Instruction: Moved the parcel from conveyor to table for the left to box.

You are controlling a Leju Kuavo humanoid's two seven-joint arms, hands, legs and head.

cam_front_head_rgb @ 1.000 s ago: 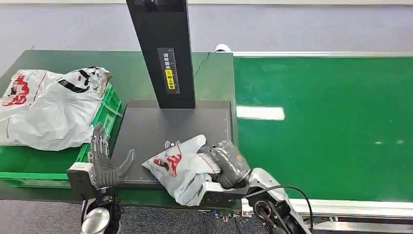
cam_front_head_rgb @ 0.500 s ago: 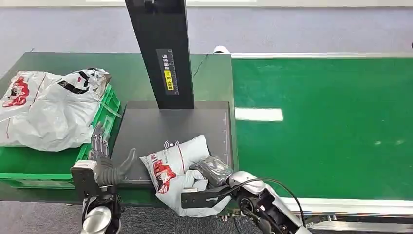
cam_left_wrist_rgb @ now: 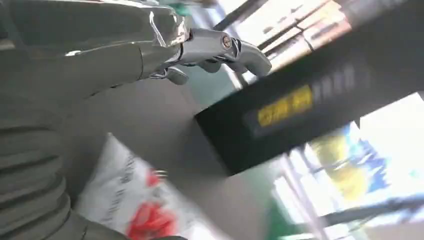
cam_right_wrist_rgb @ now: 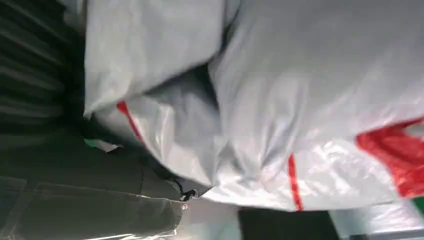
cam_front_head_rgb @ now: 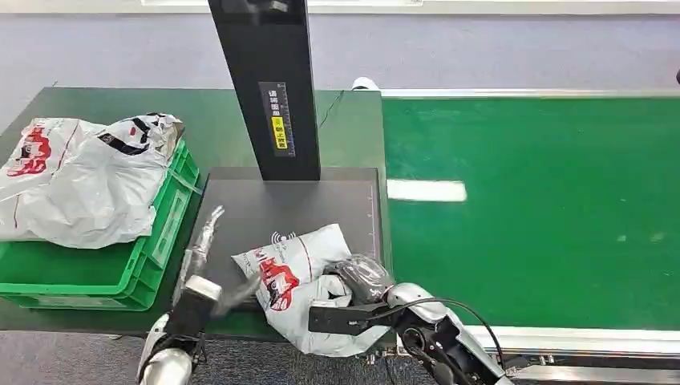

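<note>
The parcel [cam_front_head_rgb: 298,274], a white plastic bag with red print, lies on the front edge of the dark scanner plate [cam_front_head_rgb: 265,204] and overhangs it toward me. My right hand [cam_front_head_rgb: 362,279] is open at the parcel's right side, and the bag [cam_right_wrist_rgb: 280,100] presses close against that hand in the right wrist view. My left hand [cam_front_head_rgb: 205,255] is blurred over the plate's left front corner, just left of the parcel, fingers spread and holding nothing. In the left wrist view its fingers [cam_left_wrist_rgb: 220,46] stretch out above the parcel [cam_left_wrist_rgb: 132,207].
A green crate [cam_front_head_rgb: 152,241] at the left holds large white bags [cam_front_head_rgb: 76,180]. The black scanner post [cam_front_head_rgb: 269,88] rises behind the plate. The green conveyor belt [cam_front_head_rgb: 545,208] runs along the right, with a metal rail at its front.
My left hand has swung right and forward, from beside the crate to the plate's corner near the parcel. The parcel has barely shifted, while my right hand has opened to let it go.
</note>
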